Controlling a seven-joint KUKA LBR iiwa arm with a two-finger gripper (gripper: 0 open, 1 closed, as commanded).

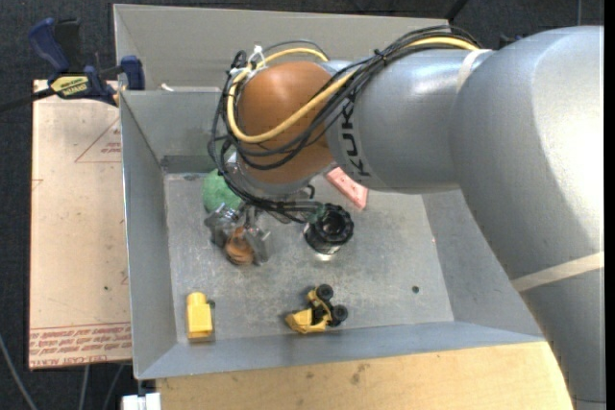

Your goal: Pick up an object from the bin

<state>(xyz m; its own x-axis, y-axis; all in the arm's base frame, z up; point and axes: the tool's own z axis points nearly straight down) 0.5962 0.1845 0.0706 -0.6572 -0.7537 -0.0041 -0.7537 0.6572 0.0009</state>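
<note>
In the left half of the bin (144, 235), under the orange wrist cover (279, 115), I have the gripper (241, 235) down close to the floor. Right at its tip sits a small orange-brown lump (238, 252), which I take to be the thing to pick. It lies directly beneath the gripper, a touch toward the near wall, so the coming move looks to me like a plain close and lift, with no sideways shift. The lump is too small and too covered for me to judge a long axis. Nor can I tell from here whether the gripper is spread or pressed together, or whether it already has the lump; the wrist hides too much.

A green rounded thing (219, 191) lies just beside the gripper on the far-left side, close enough that I would watch for a nudge. A black round part (329, 229) stands near on the right and a pink block (348, 188) beyond it. A yellow block (199, 316) and a yellow-and-black toy (315, 313) lie well apart by the near wall.
</note>
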